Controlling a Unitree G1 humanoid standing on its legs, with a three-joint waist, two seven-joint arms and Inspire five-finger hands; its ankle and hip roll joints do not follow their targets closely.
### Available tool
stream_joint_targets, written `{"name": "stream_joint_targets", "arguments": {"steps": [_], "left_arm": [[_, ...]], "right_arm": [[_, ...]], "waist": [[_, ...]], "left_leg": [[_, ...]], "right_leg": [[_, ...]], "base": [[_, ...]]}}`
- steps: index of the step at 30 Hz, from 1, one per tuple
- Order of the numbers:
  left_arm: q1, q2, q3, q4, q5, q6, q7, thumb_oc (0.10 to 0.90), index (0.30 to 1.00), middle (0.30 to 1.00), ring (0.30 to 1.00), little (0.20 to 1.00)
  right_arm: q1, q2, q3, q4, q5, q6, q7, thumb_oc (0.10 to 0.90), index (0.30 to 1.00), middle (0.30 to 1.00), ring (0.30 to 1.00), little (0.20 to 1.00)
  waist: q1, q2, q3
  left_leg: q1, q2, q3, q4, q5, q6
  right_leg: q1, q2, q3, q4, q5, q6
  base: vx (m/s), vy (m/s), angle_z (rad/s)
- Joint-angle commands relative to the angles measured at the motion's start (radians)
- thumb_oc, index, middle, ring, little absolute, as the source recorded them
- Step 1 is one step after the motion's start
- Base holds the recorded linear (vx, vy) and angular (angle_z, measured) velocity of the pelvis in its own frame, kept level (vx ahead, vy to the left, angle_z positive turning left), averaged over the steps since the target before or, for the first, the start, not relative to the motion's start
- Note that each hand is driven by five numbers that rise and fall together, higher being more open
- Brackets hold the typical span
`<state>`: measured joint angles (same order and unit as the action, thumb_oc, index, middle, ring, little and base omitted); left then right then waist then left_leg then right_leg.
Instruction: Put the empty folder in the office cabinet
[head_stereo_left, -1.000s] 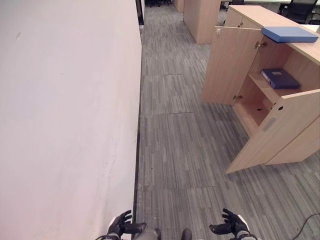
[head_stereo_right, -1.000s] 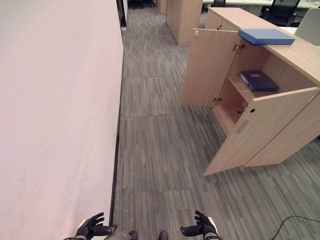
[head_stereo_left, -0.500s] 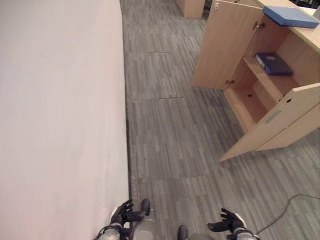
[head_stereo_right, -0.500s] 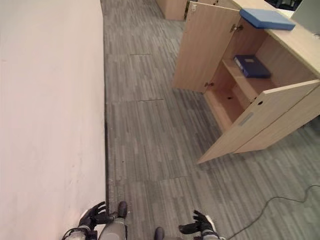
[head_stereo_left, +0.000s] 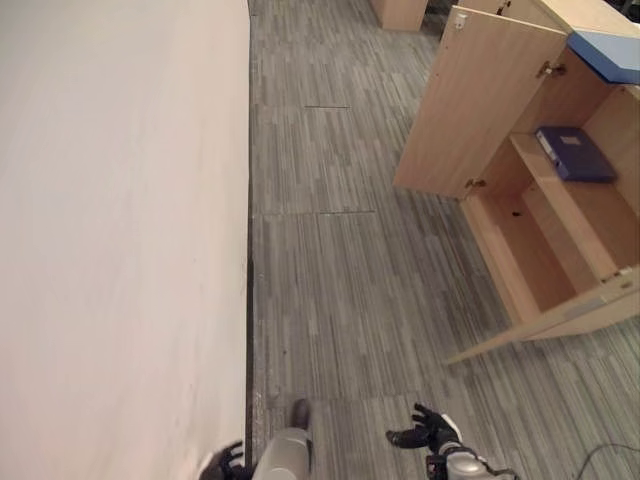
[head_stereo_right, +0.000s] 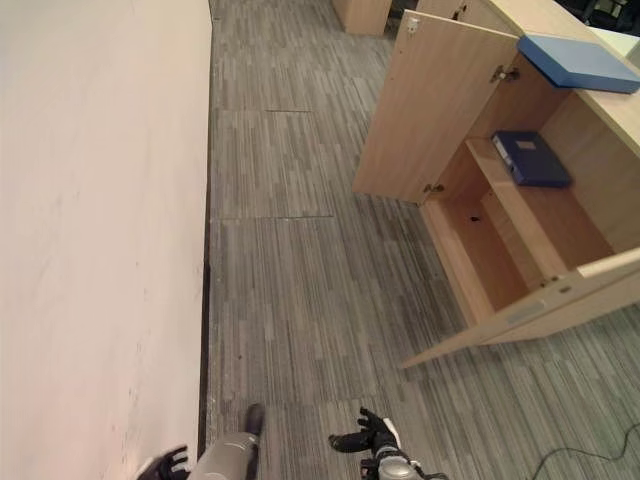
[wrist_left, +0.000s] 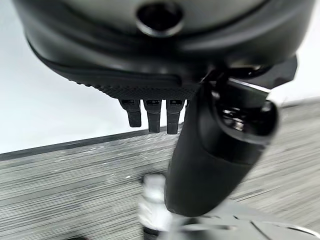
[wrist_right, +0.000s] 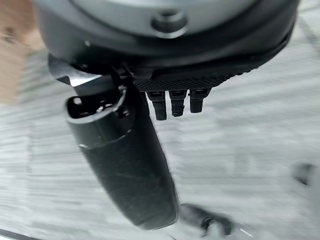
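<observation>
A light blue folder (head_stereo_right: 578, 62) lies flat on top of the wooden office cabinet (head_stereo_left: 495, 100) at the right. Both cabinet doors stand open. Inside, a dark blue folder (head_stereo_right: 532, 158) lies on the upper shelf, and the lower compartment (head_stereo_left: 540, 255) is bare. My right hand (head_stereo_left: 425, 435) hangs low over the carpet, well short of the cabinet, open and holding nothing. My left hand (head_stereo_right: 165, 464) sits at the bottom edge beside the wall, fingers (wrist_left: 152, 112) straight, also holding nothing.
A long white wall (head_stereo_left: 120, 250) runs down the left side. Grey striped carpet (head_stereo_left: 330, 220) stretches ahead between the wall and the cabinet. The near cabinet door (head_stereo_left: 560, 320) swings out over the floor. Another wooden unit (head_stereo_left: 405, 12) stands at the far end.
The whole view has shifted, so the camera moved; the cabinet now sits further right with its lower compartment more exposed. Both hands stay open and hold nothing, and the left shows lower in view.
</observation>
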<state>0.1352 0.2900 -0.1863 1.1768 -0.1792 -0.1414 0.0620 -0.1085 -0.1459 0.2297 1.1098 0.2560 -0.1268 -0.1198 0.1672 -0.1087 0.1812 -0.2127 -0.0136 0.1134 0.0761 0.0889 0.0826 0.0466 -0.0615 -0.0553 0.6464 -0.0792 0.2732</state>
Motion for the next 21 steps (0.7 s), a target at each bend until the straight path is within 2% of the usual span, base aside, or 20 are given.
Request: {"name": "stream_joint_targets", "arguments": {"steps": [1,3,5,6,7,8,9,11,12,13,14,16,17,19,20,21], "left_arm": [[-0.003,-0.005,-0.011,-0.075,0.034,-0.039,0.023,0.8,0.9,0.9,0.9,0.9],[0.002,-0.016,-0.017,-0.09,0.033,-0.044,0.02,0.8,0.9,0.9,0.9,0.9],[0.005,-0.025,-0.033,-0.097,0.048,-0.05,0.013,0.8,0.9,0.9,0.9,0.9],[0.01,-0.026,-0.043,-0.095,0.06,-0.051,0.011,0.8,0.9,0.9,0.9,0.9],[0.011,-0.029,-0.054,-0.091,0.072,-0.051,0.008,0.8,0.9,0.9,0.9,0.9],[0.012,-0.031,-0.066,-0.091,0.083,-0.052,0.005,0.8,0.9,0.9,0.9,0.9],[0.013,-0.031,-0.067,-0.09,0.084,-0.052,0.005,0.8,0.9,0.9,0.9,0.9],[0.015,-0.034,-0.079,-0.083,0.104,-0.053,0.0,0.8,0.9,0.9,0.9,0.9],[0.017,-0.032,-0.079,-0.069,0.131,-0.054,-0.008,0.8,0.9,0.9,0.9,0.9],[0.021,-0.023,-0.076,-0.067,0.14,-0.058,-0.016,0.8,0.9,0.9,0.9,0.9],[0.022,-0.023,-0.076,-0.067,0.14,-0.058,-0.016,0.8,0.9,0.9,0.9,0.9],[0.033,-0.019,-0.077,-0.061,0.156,-0.067,-0.023,0.8,0.9,0.9,0.9,0.9],[0.043,-0.016,-0.081,-0.057,0.169,-0.07,-0.03,0.8,0.9,0.9,0.9,0.9],[0.05,-0.016,-0.081,-0.052,0.179,-0.072,-0.032,0.8,0.9,0.9,0.9,0.9],[0.067,-0.003,-0.084,-0.052,0.19,-0.079,-0.051,0.8,0.9,0.9,0.9,0.9],[0.073,0.003,-0.088,-0.052,0.199,-0.082,-0.058,0.8,0.9,0.9,0.9,0.9]], "right_arm": [[-0.001,-0.07,-0.03,-0.135,0.041,-0.051,-0.026,0.8,0.9,0.9,0.9,0.9],[0.001,-0.073,-0.039,-0.128,0.041,-0.055,-0.033,0.8,0.9,0.9,0.9,0.9],[0.014,-0.078,-0.05,-0.117,0.041,-0.054,-0.042,0.8,0.9,0.9,0.9,0.9],[0.019,-0.081,-0.057,-0.107,0.041,-0.053,-0.05,0.8,0.9,0.9,0.9,0.9],[0.024,-0.084,-0.064,-0.094,0.046,-0.053,-0.054,0.8,0.9,0.9,0.9,0.9],[0.031,-0.088,-0.072,-0.087,0.053,-0.053,-0.058,0.8,0.9,0.9,0.9,0.9],[0.032,-0.088,-0.072,-0.087,0.053,-0.053,-0.058,0.8,0.9,0.9,0.9,0.9],[0.045,-0.093,-0.091,-0.076,0.072,-0.056,-0.062,0.8,0.9,0.9,0.9,0.9],[0.058,-0.094,-0.116,-0.062,0.084,-0.054,-0.063,0.8,0.9,0.9,0.9,0.9],[0.067,-0.096,-0.13,-0.056,0.086,-0.051,-0.061,0.8,0.9,0.9,0.9,0.9],[0.068,-0.096,-0.13,-0.056,0.086,-0.051,-0.061,0.8,0.9,0.9,0.9,0.9],[0.093,-0.099,-0.155,-0.043,0.084,-0.048,-0.059,0.8,0.9,0.9,0.9,0.9],[0.112,-0.1,-0.17,-0.031,0.083,-0.041,-0.055,0.8,0.9,0.9,0.9,0.9],[0.123,-0.1,-0.175,-0.027,0.078,-0.038,-0.055,0.8,0.9,0.9,0.9,0.9],[0.143,-0.105,-0.184,-0.024,0.071,-0.034,-0.048,0.8,0.9,0.9,0.9,0.9],[0.159,-0.108,-0.19,-0.024,0.072,-0.034,-0.042,0.8,0.9,0.9,0.9,0.9]], "waist": [[0.014,0.063,0.04],[0.004,0.08,0.059],[-0.01,0.085,0.065],[-0.017,0.09,0.065],[-0.027,0.095,0.065],[-0.038,0.095,0.065],[-0.042,0.096,0.067],[-0.068,0.093,0.078],[-0.087,0.098,0.087],[-0.098,0.106,0.092],[-0.099,0.111,0.093],[-0.115,0.121,0.099],[-0.124,0.125,0.105],[-0.131,0.124,0.107],[-0.139,0.125,0.109],[-0.145,0.119,0.103]], "left_leg": [[0.065,0.012,-0.042,-0.088,-0.018,-0.019],[0.125,-0.011,-0.065,-0.102,-0.04,-0.014],[0.162,-0.036,-0.082,-0.105,-0.061,-0.009],[0.185,-0.044,-0.094,-0.112,-0.073,-0.007],[0.206,-0.044,-0.107,-0.122,-0.084,-0.012],[0.225,-0.049,-0.119,-0.125,-0.094,-0.019],[0.23,-0.049,-0.124,-0.127,-0.096,-0.02],[0.267,-0.057,-0.154,-0.117,-0.13,-0.028],[0.301,-0.055,-0.176,-0.109,-0.165,-0.042],[0.32,-0.05,-0.189,-0.099,-0.188,-0.05],[0.322,-0.046,-0.19,-0.095,-0.194,-0.051],[0.358,-0.043,-0.213,-0.065,-0.242,-0.062],[0.392,-0.048,-0.233,-0.037,-0.277,-0.068],[0.413,-0.053,-0.244,-0.023,-0.302,-0.069],[0.448,-0.066,-0.257,0.0,-0.334,-0.071],[0.471,-0.076,-0.273,0.009,-0.36,-0.073]], "right_leg": [[-0.012,0.066,-0.1,-0.031,0.294,-0.011],[-0.066,0.071,-0.126,-0.052,0.252,-0.011],[-0.104,0.03,-0.161,-0.166,0.178,-0.011],[-0.117,0.008,-0.19,-0.221,0.124,-0.028],[-0.143,-0.011,-0.22,-0.271,0.082,-0.063],[-0.165,-0.03,-0.241,-0.328,0.071,-0.085],[-0.159,-0.03,-0.246,-0.329,0.067,-0.085],[-0.197,-0.07,-0.256,-0.468,0.116,-0.095],[-0.226,-0.114,-0.254,-0.583,0.164,-0.084],[-0.247,-0.142,-0.25,-0.623,0.191,-0.076],[-0.24,-0.137,-0.253,-0.627,0.191,-0.076],[-0.266,-0.181,-0.262,-0.674,0.233,-0.062],[-0.271,-0.21,-0.289,-0.689,0.261,-0.052],[-0.272,-0.225,-0.314,-0.692,0.278,-0.046],[-0.275,-0.248,-0.35,-0.686,0.294,-0.039],[-0.261,-0.254,-0.354,-0.693,0.301,-0.036]], "base": [[0.39,0.315,-0.07],[0.35,0.181,-0.11],[0.38,0.167,0.12],[0.38,0.125,0.25],[0.41,0.059,0.41],[0.28,0.0,0.54],[0.28,-0.029,0.41],[0.46,-0.102,0.43],[0.64,-0.159,0.5],[0.48,-0.115,0.6],[0.33,-0.056,0.6],[0.49,-0.096,0.53],[0.65,-0.159,0.6],[0.49,-0.124,0.84],[0.54,-0.121,0.65],[0.71,-0.142,0.73]]}}
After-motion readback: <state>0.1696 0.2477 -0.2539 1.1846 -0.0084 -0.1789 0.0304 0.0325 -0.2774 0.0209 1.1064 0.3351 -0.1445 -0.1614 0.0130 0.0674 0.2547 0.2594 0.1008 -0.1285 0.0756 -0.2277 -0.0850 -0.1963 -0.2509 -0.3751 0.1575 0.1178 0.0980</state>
